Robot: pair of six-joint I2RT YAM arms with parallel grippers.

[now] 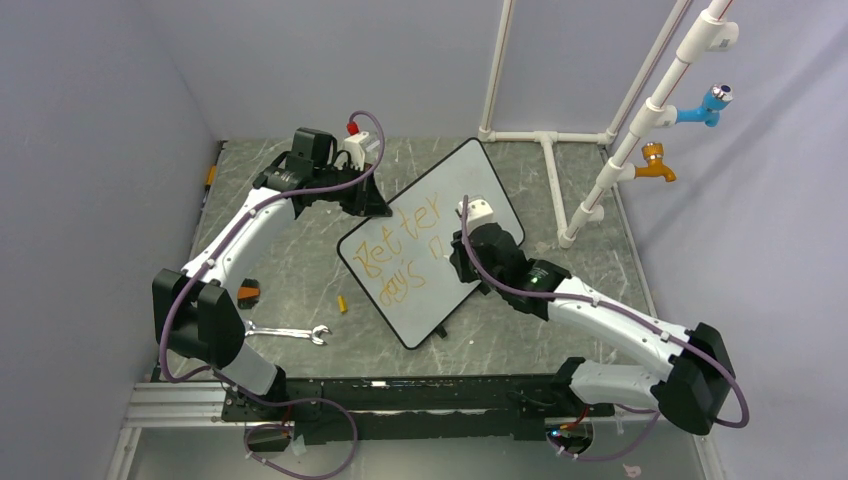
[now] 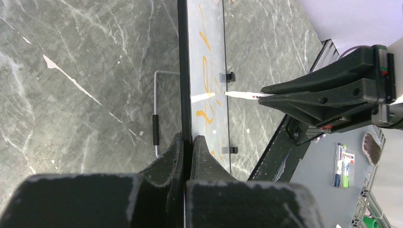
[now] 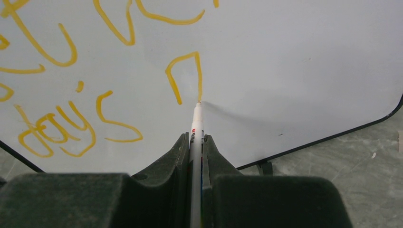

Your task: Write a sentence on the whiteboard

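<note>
The whiteboard (image 1: 478, 183) stands tilted on the grey table. The sentence (image 1: 405, 250) in orange reads "Better" above "days n". My left gripper (image 1: 375, 207) is shut on the board's far left edge. In the left wrist view it (image 2: 186, 140) pinches the black frame, with the board (image 2: 211, 52) seen edge-on. My right gripper (image 1: 463, 243) is shut on a white marker (image 3: 196, 127). The marker's tip is just off the board (image 3: 294, 66) at the end of the "n" (image 3: 183, 71). The marker (image 2: 244, 95) and right gripper (image 2: 328, 97) also show in the left wrist view.
A silver wrench (image 1: 285, 332), a small yellow cap (image 1: 342, 303) and an orange-black object (image 1: 248, 293) lie left of the board. White pipes (image 1: 640, 130) with a blue tap and an orange tap stand at the back right. A wire stand (image 2: 157, 114) props the board.
</note>
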